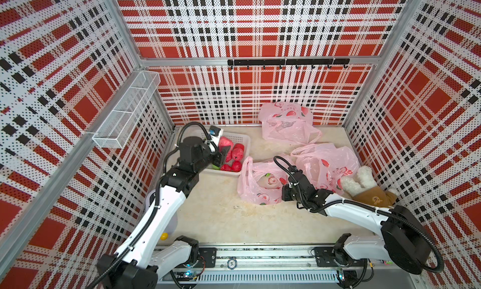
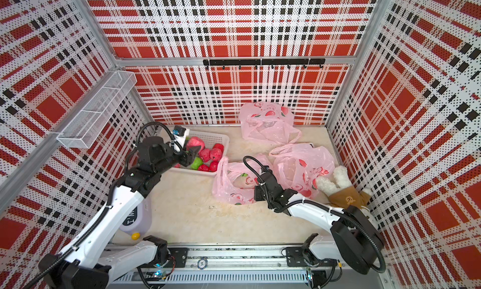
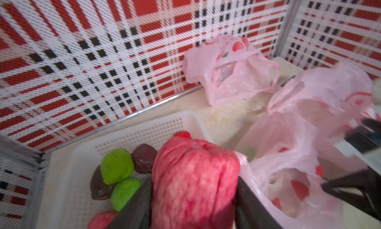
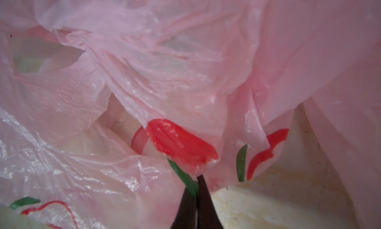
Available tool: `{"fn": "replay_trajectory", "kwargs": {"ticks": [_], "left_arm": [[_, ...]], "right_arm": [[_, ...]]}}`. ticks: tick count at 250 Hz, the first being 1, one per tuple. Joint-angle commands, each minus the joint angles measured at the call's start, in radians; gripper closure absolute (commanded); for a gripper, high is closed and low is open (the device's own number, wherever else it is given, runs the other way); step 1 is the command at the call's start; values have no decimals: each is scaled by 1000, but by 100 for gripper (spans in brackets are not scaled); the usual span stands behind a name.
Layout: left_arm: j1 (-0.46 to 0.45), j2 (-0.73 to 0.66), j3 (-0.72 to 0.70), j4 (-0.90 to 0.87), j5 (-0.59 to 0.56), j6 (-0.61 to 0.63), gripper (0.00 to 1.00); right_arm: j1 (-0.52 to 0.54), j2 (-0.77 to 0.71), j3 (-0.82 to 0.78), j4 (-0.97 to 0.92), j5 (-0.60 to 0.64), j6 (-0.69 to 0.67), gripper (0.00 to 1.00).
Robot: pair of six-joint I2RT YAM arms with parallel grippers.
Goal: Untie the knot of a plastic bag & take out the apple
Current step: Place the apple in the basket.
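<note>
Basket (image 1: pixel 240 137), white, left rear; red and green fruit (image 1: pixel 237 153) inside. Left gripper (image 3: pixel 193 179) above it, jaws clamped round a red-streaked apple (image 2: pixel 195 142), which is out of the bag. Centre: pink plastic bag (image 1: pixel 251 194), mouth slack. Right gripper (image 4: pixel 197 188) pinched tight on a fold of its film.

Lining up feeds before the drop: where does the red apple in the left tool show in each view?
In a top view: apple at the white basket, left of centre.
In a top view: apple, same spot at the basket.
Left wrist: apple large in the foreground, beside green fruit.
Right wrist: not in it; only pink bag.
Shared landmark: the basket, in all but the right wrist.
</note>
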State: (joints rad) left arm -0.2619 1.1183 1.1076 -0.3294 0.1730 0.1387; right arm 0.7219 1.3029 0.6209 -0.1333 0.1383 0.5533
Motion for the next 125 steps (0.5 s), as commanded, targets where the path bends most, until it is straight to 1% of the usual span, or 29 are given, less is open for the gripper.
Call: {"fn": "replay_trajectory", "kwargs": {"ticks": [1, 19, 68, 125], "left_arm": [[66, 126, 100, 9, 61, -41, 45], [67, 228, 154, 9, -16, -60, 45], [51, 464, 233, 84, -113, -96, 45], [45, 726, 379, 71, -157, -96, 45]], "right_arm": [[-4, -24, 30, 6, -7, -10, 100], [-4, -28, 28, 3, -6, -8, 100], [-4, -51, 5, 1, 6, 5, 100], [-6, -47, 13, -25, -26, -10, 100]]}}
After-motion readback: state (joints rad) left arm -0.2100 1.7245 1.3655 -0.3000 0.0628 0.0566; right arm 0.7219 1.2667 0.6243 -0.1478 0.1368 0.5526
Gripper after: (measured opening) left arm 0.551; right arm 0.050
